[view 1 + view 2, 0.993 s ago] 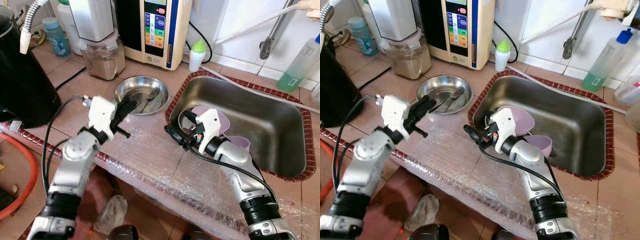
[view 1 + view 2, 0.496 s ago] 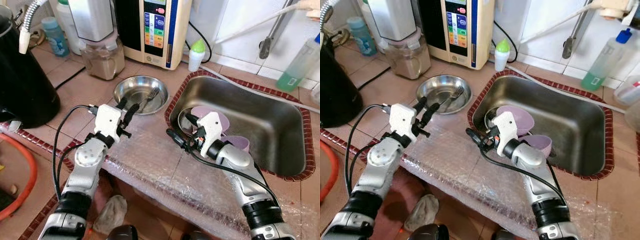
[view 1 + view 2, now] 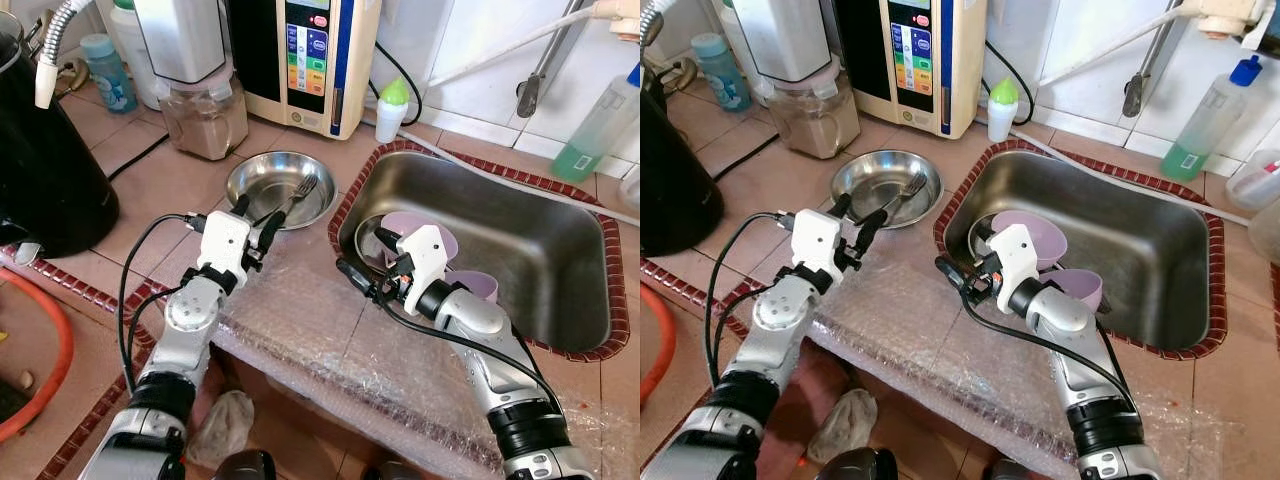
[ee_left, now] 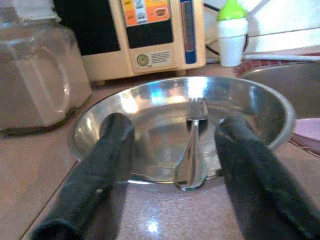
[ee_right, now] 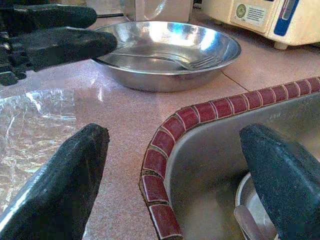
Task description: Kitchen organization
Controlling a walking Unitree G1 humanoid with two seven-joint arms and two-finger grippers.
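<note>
A shallow steel bowl (image 3: 270, 180) sits on the tiled counter left of the sink, with a fork (image 3: 300, 192) lying in it, handle over the near rim. My left gripper (image 3: 258, 211) is open at that near rim, and in the left wrist view its fingers (image 4: 110, 145) stand either side of the fork handle (image 4: 191, 167) without touching it. My right gripper (image 3: 366, 254) is open and holds nothing, hovering over the sink's red-tiled left edge (image 5: 175, 127). Two purple bowls (image 3: 443, 238) lie in the steel sink (image 3: 530, 240).
Bubble wrap (image 3: 320, 330) covers the counter's front edge. A blender jar (image 3: 205, 110), a water ioniser (image 3: 310, 60) and a green-capped bottle (image 3: 395, 108) stand behind the bowl. A black kettle (image 3: 45, 160) is at far left, a green soap bottle (image 3: 600, 130) at far right.
My left gripper has moved down and to the right at the bowl's near rim and its fingers have spread apart. The right gripper has barely shifted.
</note>
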